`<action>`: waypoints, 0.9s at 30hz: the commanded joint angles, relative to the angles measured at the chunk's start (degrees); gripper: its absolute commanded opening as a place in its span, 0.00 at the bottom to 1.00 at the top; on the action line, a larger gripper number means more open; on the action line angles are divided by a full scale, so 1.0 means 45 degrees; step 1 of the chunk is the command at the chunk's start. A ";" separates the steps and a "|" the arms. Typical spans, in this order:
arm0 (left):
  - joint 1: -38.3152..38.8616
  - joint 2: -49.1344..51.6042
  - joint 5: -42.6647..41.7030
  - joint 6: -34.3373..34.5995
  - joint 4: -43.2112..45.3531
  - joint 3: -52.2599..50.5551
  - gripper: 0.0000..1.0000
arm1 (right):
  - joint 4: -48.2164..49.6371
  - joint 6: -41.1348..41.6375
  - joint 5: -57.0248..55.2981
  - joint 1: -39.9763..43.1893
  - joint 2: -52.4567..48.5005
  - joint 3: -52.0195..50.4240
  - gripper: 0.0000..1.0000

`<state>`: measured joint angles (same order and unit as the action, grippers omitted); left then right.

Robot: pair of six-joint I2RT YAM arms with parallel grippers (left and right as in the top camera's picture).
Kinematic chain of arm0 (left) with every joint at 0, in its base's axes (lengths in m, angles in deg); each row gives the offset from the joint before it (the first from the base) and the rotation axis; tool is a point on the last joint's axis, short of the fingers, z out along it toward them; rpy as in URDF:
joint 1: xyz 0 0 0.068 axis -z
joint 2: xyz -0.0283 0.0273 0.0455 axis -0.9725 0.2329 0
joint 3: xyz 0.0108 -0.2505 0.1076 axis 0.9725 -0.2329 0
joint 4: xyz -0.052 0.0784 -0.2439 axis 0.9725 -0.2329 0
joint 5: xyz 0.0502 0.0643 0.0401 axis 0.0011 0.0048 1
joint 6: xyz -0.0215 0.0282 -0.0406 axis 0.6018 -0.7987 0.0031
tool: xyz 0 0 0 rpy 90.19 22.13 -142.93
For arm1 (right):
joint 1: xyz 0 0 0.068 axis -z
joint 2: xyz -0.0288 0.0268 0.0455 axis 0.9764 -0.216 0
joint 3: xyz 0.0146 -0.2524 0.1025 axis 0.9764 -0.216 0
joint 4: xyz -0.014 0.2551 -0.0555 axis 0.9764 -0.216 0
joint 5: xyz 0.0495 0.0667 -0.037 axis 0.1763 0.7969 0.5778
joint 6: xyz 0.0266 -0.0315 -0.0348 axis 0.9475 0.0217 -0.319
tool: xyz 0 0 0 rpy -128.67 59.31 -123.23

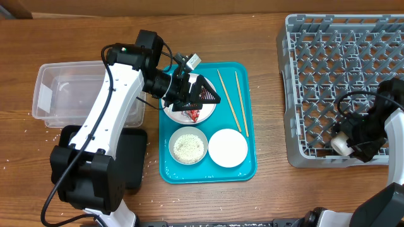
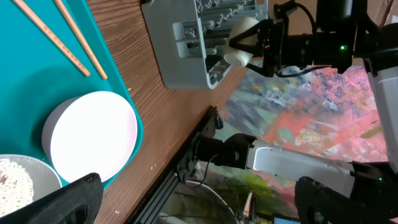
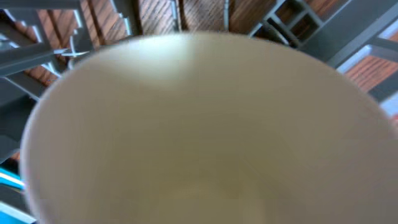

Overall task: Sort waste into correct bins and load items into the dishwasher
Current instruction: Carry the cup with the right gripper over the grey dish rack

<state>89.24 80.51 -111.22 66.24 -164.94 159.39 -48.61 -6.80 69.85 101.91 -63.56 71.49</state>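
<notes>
My left gripper [image 1: 205, 94] hovers open and empty over the round white plate [image 1: 173, 112] at the back of the teal tray; its fingers are spread wide in the left wrist view [image 2: 208, 198]. A red wrapper [image 1: 194, 115] lies on the plate. A white bowl of rice [image 1: 188, 146] and a plain white bowl [image 1: 228, 147] [image 2: 93, 137] sit in front. Two chopsticks [image 1: 231, 101] [image 2: 74, 40] lie on the tray's right side. My right gripper [image 1: 355, 140] is closing on the white cup [image 1: 341, 144] [image 2: 241, 42] [image 3: 199, 124] at the grey rack's [image 1: 344, 75] front edge. The tissue wad is hidden.
The teal tray [image 1: 246, 170] lies mid-table. The clear tub [image 1: 60, 94] stands at the left. The black tray [image 1: 134, 161] lies in front of it, partly under my left arm. Loose rice grains [image 1: 146, 165] dot the wood nearby.
</notes>
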 commanded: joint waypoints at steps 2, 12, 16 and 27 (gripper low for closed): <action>0.0015 -0.0238 0.0024 0.0073 -0.0015 0.0136 1.00 | 0.0175 0.0039 0.0476 0.0053 0.0117 0.0053 0.72; 0.0015 -0.0238 0.0024 0.0078 -0.0015 0.0136 1.00 | -0.1239 -0.0617 0.2113 0.0107 0.0117 0.1967 0.66; 0.0015 -0.0238 0.0024 0.0078 -0.0015 0.0136 1.00 | -0.1035 -0.0617 0.3614 0.0719 0.0117 0.1962 0.67; 0.0015 -0.0238 0.0024 0.0073 0.0034 0.0141 1.00 | -0.2132 -0.0709 0.8437 0.4648 0.0112 0.1909 0.70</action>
<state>89.24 80.51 -111.22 66.22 -165.01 159.39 -56.68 -9.62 98.81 120.18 -63.56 78.83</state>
